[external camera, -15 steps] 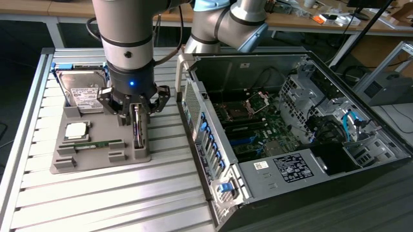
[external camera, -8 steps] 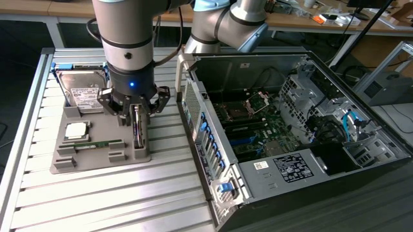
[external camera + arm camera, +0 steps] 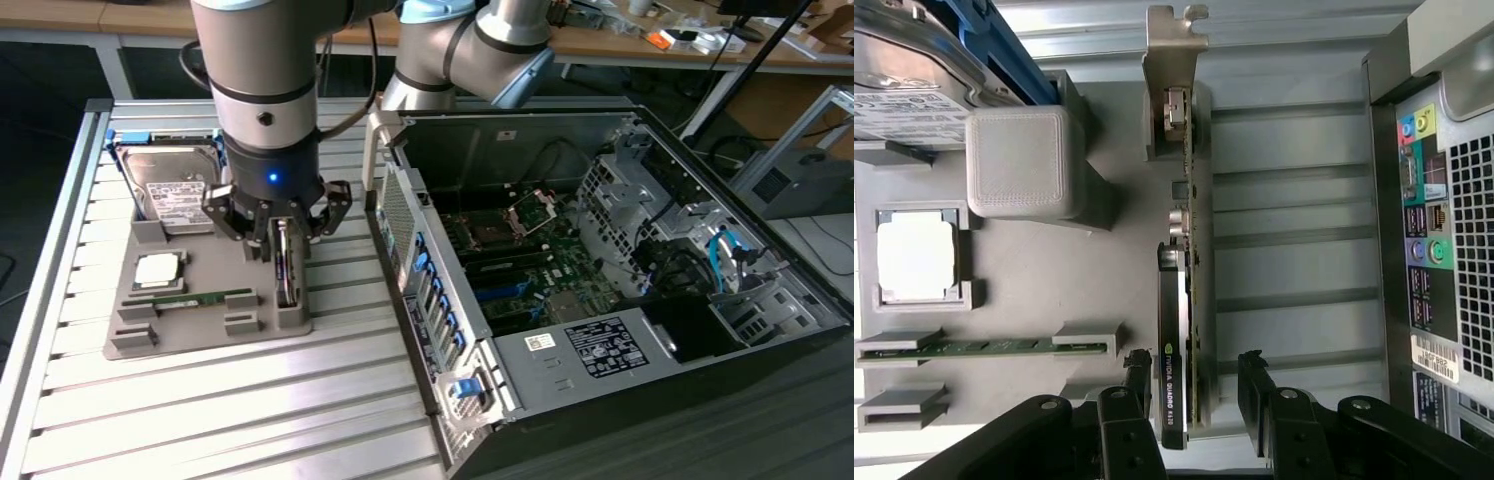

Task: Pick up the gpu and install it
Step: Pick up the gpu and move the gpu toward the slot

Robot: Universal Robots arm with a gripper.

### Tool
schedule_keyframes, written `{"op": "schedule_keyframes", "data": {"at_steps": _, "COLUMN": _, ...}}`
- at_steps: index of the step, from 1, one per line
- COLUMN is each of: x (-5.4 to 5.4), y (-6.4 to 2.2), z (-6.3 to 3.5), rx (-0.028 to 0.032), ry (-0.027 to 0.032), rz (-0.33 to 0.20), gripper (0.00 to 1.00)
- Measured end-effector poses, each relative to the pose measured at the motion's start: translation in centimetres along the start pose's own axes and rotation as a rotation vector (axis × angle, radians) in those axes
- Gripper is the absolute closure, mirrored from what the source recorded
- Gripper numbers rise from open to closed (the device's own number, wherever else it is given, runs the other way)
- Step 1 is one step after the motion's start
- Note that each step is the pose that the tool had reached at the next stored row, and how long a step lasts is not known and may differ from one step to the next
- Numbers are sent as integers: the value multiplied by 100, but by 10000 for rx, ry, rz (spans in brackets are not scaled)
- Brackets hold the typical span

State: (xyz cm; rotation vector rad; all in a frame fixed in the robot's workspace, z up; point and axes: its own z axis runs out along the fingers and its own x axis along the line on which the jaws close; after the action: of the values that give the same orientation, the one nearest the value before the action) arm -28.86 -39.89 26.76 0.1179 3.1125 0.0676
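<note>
The gpu (image 3: 284, 268) stands on its long edge in a slot of the grey holder tray (image 3: 200, 335). It is a dark card with a silvery end bracket (image 3: 1172, 40). My gripper (image 3: 278, 232) hangs directly over its near end. The wrist view has the gpu (image 3: 1186, 250) running lengthwise between the two black fingertips (image 3: 1139, 372), one on each side of the card. My gripper (image 3: 1195, 375) is open, with a small gap left at the card's board side.
The tray also carries a silver hard drive (image 3: 167, 188), a processor chip (image 3: 158, 268) and a green memory stick (image 3: 194, 298). An open computer case (image 3: 574, 260) lies at the exterior view's right, its rear port panel (image 3: 1429, 250) close to the tray.
</note>
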Motion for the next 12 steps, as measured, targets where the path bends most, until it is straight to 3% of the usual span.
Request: {"op": "schedule_keyframes", "data": {"at_steps": 12, "x": 1, "y": -2, "z": 42, "rx": 1, "ry": 0, "rz": 0, "gripper": 52}}
